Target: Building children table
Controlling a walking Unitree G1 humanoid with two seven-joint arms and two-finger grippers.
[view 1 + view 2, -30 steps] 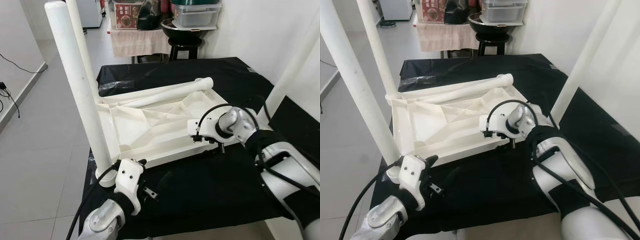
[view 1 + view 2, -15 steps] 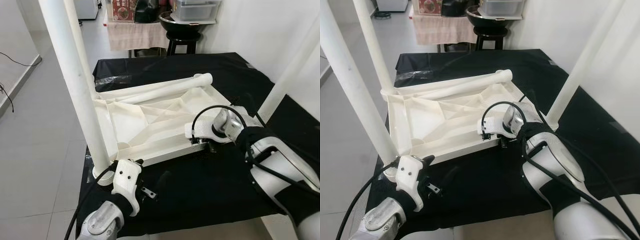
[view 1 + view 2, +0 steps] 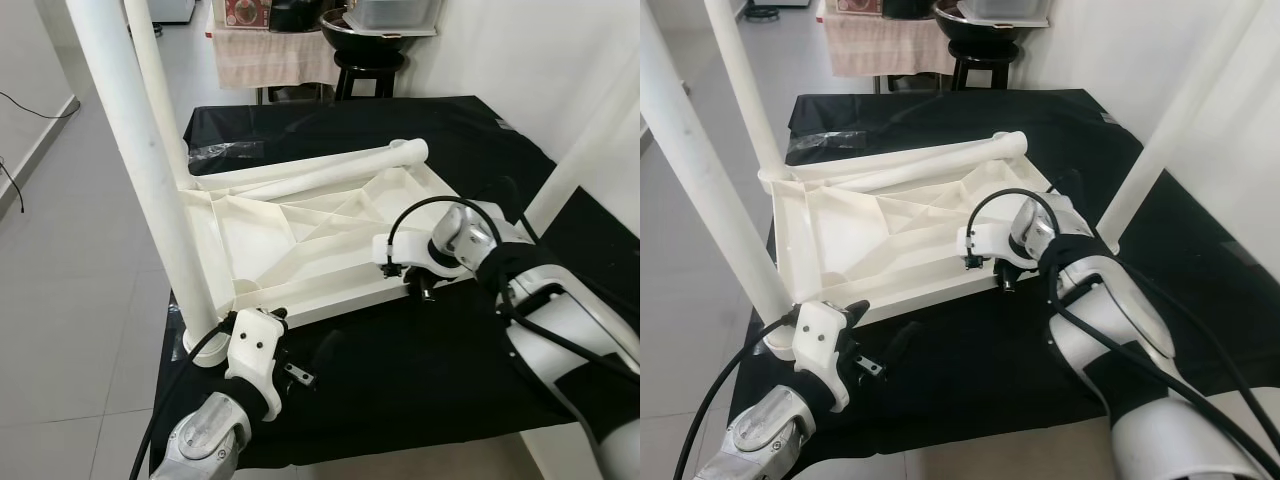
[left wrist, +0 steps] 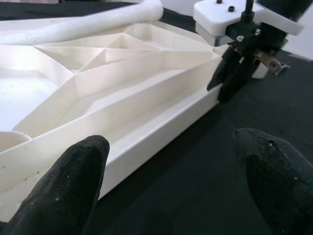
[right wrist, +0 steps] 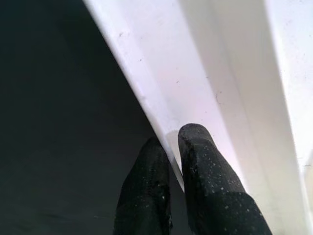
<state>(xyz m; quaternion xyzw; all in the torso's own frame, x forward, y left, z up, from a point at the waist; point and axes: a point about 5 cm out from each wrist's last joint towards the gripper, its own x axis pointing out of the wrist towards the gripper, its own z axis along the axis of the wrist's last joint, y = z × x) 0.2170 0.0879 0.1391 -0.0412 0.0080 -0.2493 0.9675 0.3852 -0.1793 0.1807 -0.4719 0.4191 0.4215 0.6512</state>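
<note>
The white children's table top (image 3: 300, 240) lies upside down on the black cloth, ribs facing up. Two white legs stand upright at its left corners, the near one (image 3: 150, 170) and the far one (image 3: 160, 90). A third leg (image 3: 590, 140) stands at the right, and another leg (image 3: 320, 178) lies along the far edge. My right gripper (image 3: 425, 290) is shut on the top's near rim (image 5: 146, 88) by the right corner, one finger on each side of the thin wall. My left gripper (image 4: 171, 161) hovers open over the cloth beside the near-left corner, holding nothing.
Behind the black-covered table (image 3: 400, 400) stand a dark stool with a bowl (image 3: 365, 70) and a towel-draped stand (image 3: 265, 55). A clear plastic bag (image 3: 230, 150) lies on the cloth at the far left. A white wall runs along the right, and tiled floor lies to the left.
The camera has shifted a little. My right gripper stays pinched on the near rim, and the left gripper has hardly moved.
</note>
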